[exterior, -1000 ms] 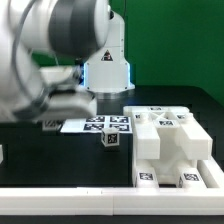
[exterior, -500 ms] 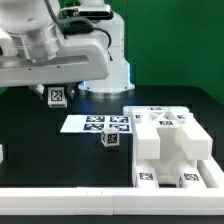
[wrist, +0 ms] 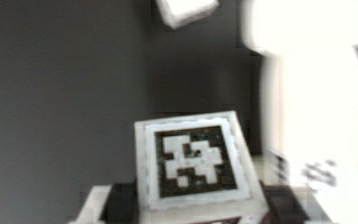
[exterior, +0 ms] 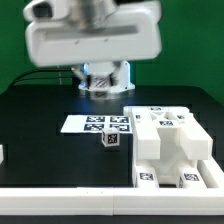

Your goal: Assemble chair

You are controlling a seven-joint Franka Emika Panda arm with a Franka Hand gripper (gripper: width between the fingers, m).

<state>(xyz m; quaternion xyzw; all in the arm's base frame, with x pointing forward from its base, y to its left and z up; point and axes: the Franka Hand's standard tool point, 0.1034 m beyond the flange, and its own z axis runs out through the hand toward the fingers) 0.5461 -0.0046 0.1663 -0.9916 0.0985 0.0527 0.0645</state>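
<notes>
In the wrist view my gripper (wrist: 190,204) is shut on a white chair part (wrist: 194,160) that carries a black-and-white tag and stands up between the jaws. Beyond it lie the big white chair block (wrist: 318,70) and another white piece (wrist: 185,10), both blurred. In the exterior view the stacked chair panels (exterior: 170,145) with several tags sit at the right. A small tagged peg (exterior: 111,141) stands in front of the marker board (exterior: 95,124). My arm (exterior: 95,35) is a blurred white mass across the top; gripper and held part show blurred below it.
A white rail (exterior: 100,198) runs along the table's front edge. A small white piece (exterior: 2,153) pokes in at the exterior view's left edge. The robot base (exterior: 105,78) stands behind the marker board on the black table.
The arm has swung up and toward the exterior view's right, lifting the tagged part from beside the marker board's left end to in front of the robot base. Parts on the table have not moved.
</notes>
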